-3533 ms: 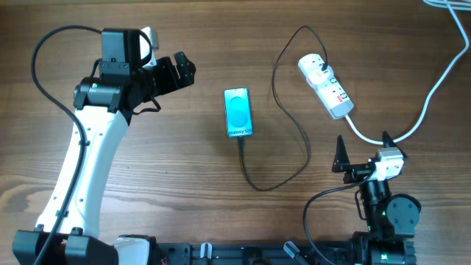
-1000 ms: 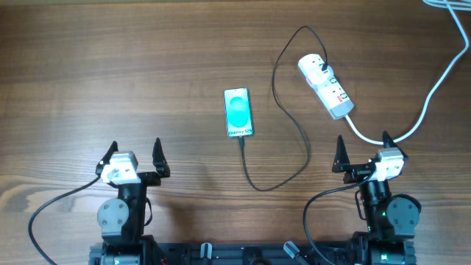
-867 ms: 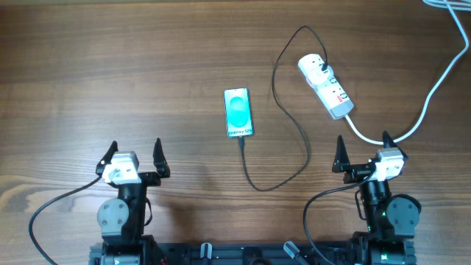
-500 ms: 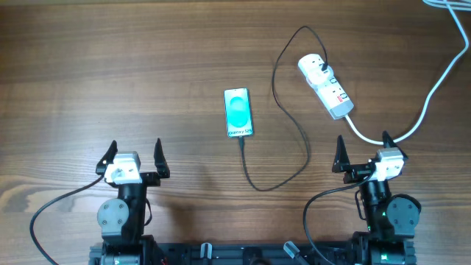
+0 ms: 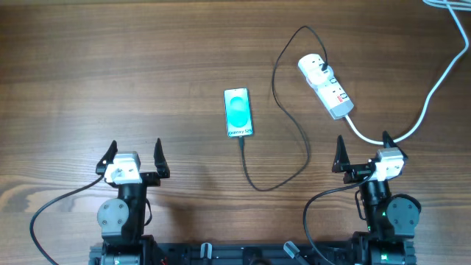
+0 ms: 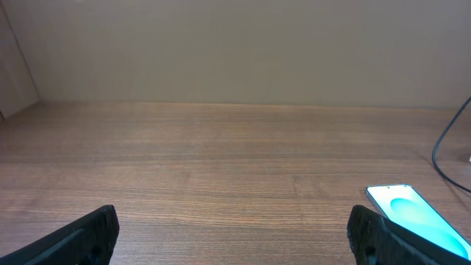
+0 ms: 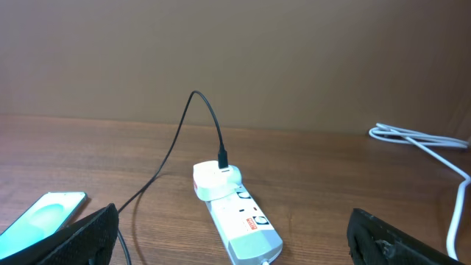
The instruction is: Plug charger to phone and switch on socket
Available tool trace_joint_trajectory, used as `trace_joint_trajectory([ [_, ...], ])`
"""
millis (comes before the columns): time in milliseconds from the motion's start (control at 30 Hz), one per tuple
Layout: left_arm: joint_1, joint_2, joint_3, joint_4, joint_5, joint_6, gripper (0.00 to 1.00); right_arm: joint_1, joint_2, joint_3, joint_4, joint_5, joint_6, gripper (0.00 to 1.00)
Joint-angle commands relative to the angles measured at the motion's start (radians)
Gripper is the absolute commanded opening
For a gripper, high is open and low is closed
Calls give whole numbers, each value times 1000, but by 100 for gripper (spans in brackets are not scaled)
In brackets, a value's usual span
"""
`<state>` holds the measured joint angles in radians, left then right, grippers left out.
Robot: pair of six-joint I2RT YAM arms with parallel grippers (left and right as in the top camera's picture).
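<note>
The phone (image 5: 238,112) lies flat mid-table with its teal screen lit; it also shows in the left wrist view (image 6: 416,218) and the right wrist view (image 7: 38,219). The charger's thin black cable (image 5: 298,132) runs from the phone's near short edge, where its tip sits against the phone, in a loop to the white plug (image 5: 312,65) seated in the socket (image 5: 327,87), also in the right wrist view (image 7: 239,223). My left gripper (image 5: 133,153) is open and empty near the table's front left. My right gripper (image 5: 362,149) is open and empty just in front of the socket.
The socket's thick white cord (image 5: 434,88) curves from its near end past my right gripper and off the far right corner; it shows in the right wrist view (image 7: 419,140). A wall stands behind the table's far edge (image 6: 235,104).
Since 3.5 s ago my left arm has drawn back from the far left of the table to its rest pose at the front. Over the last second nothing has moved.
</note>
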<state>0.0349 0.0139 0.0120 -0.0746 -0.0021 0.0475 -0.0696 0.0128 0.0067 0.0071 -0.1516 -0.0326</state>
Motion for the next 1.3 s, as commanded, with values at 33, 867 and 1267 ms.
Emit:
trace_joint_trajectory([
  [33,0,-10,-6,0,12,-2,100,5,-8,-2,2,13,-20,100],
  [867,0,-8,-6,0,12,-2,100,5,-8,-2,2,13,-20,100],
  [1267,0,-8,-6,0,12,-2,100,5,-8,-2,2,13,-19,100],
])
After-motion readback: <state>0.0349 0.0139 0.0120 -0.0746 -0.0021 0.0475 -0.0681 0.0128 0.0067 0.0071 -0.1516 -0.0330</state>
